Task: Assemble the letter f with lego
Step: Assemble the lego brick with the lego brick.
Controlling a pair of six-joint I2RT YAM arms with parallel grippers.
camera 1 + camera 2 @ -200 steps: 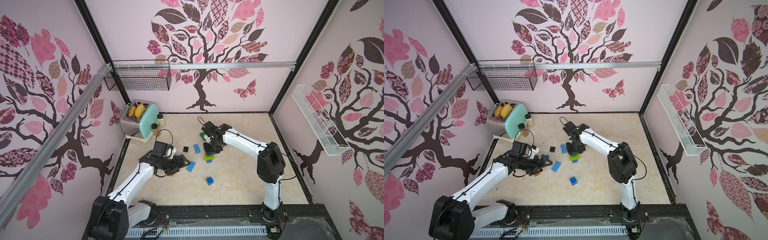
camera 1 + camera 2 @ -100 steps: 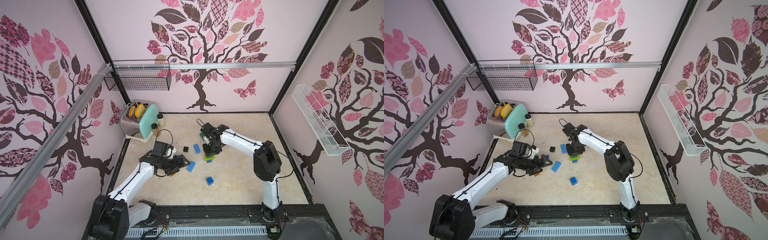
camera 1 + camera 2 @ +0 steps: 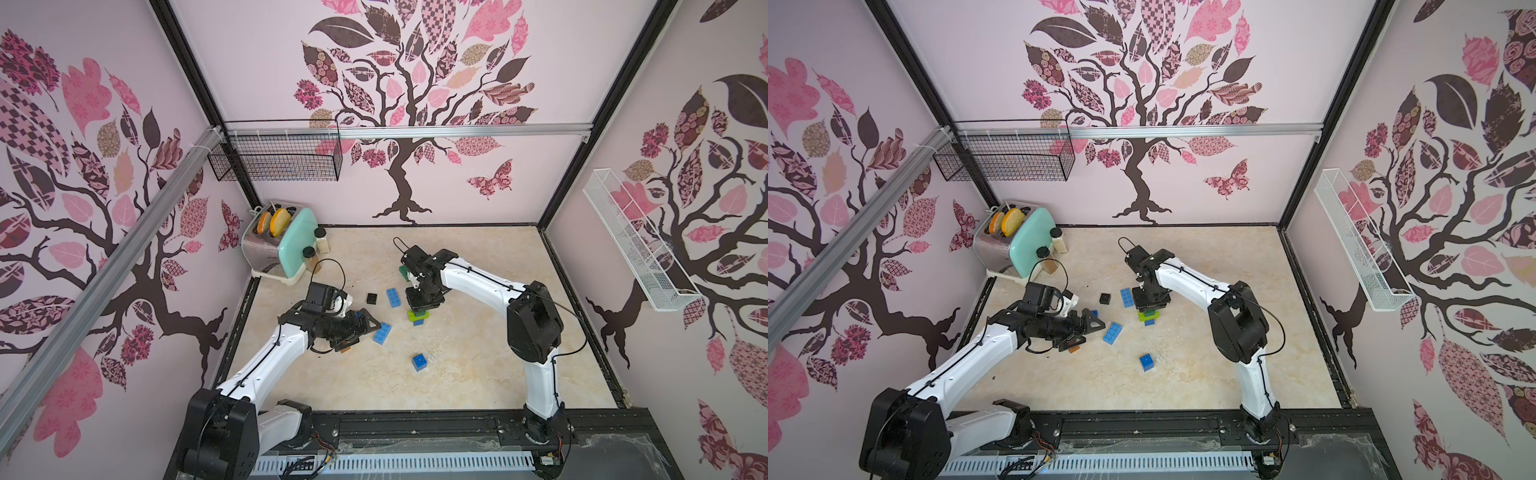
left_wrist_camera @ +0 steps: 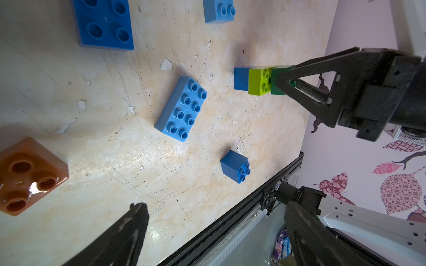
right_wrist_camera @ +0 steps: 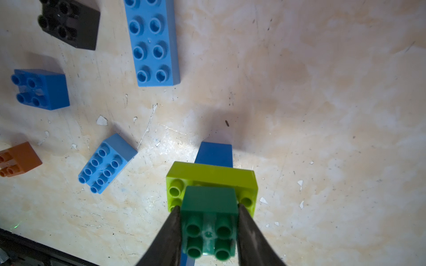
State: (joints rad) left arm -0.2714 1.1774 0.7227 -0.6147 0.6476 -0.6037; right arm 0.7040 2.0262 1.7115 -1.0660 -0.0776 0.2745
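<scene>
My right gripper (image 5: 208, 207) pinches the dark green brick (image 5: 208, 232) atop the lime brick (image 5: 207, 175); pressing off-centre could topple both.

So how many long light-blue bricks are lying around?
2. One long brick lies beside the black brick; the other, angled, lies between that brick and the small blue cube nearer the front. Some floor is covered, so another may be hidden.

Bright even light; glare on floor (image 4: 171, 153); soft shadows; wide-angle edge distortion.
</scene>
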